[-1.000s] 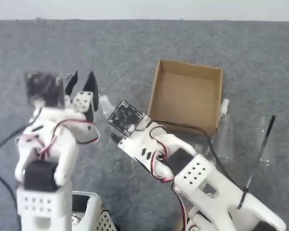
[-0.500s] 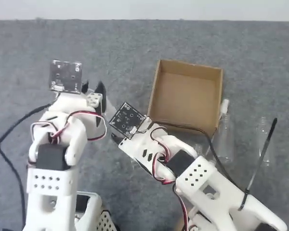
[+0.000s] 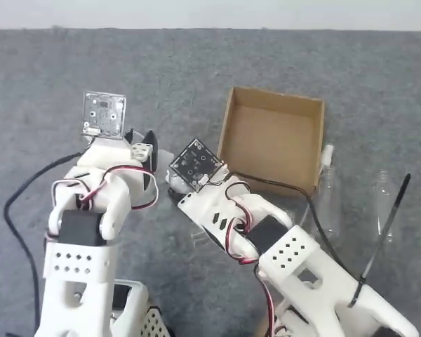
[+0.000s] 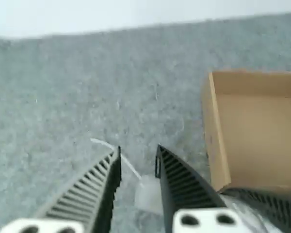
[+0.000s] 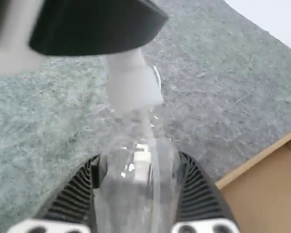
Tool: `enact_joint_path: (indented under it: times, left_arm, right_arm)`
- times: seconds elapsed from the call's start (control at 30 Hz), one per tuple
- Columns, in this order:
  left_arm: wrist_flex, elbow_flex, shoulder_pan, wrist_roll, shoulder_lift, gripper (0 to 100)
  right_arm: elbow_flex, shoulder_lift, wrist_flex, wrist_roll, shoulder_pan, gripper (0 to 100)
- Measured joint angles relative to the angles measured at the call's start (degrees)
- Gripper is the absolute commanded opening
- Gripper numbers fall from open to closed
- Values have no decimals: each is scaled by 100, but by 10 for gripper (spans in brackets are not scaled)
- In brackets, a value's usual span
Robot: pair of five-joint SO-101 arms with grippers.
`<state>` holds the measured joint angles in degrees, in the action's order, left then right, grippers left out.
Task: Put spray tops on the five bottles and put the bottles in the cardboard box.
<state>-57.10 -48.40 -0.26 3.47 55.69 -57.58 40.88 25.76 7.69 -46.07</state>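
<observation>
My right gripper (image 5: pixel 138 170) is shut on a clear plastic bottle (image 5: pixel 136 160) that carries a white spray top (image 5: pixel 133 80) on its neck. My left gripper (image 4: pixel 138 155) is open, and its black fingers (image 4: pixel 177 179) stand on either side of that spray top (image 4: pixel 146 194). In the high view the left gripper (image 3: pixel 149 144) sits just left of the right arm's wrist (image 3: pixel 196 165), both to the left of the open cardboard box (image 3: pixel 270 140). The box (image 4: pixel 252 131) has nothing in it.
Right of the box lie a clear bottle with a white top (image 3: pixel 326 196) and another clear bottle (image 3: pixel 380 189), crossed by a black cable. The grey carpet (image 3: pixel 161 70) stretches behind the arms. A box corner (image 5: pixel 276 194) is close to the held bottle.
The left arm has swung right and down, bringing its open gripper over the bottle's spray top. The right arm has stayed almost still with the bottle.
</observation>
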Motion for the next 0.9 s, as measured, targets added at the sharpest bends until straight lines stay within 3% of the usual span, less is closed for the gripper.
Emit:
enact_joint_path:
  times: [0.13, 0.47, 0.73, 0.9]
  left_arm:
    - [0, 0, 18, 0, 0, 105]
    - [53, 18, 976, -26, 0, 105]
    - [-35, 457, 413, -35, -9, 178]
    - [-545, 1354, 9, -35, -9, 174]
  right_arm:
    - [0, 0, 0, -9, 0, 6]
    - [-9, 0, 0, -44, -167, 6]
    - [0, 9, 0, -62, -167, 6]
    - [0, 9, 0, -62, -167, 6]
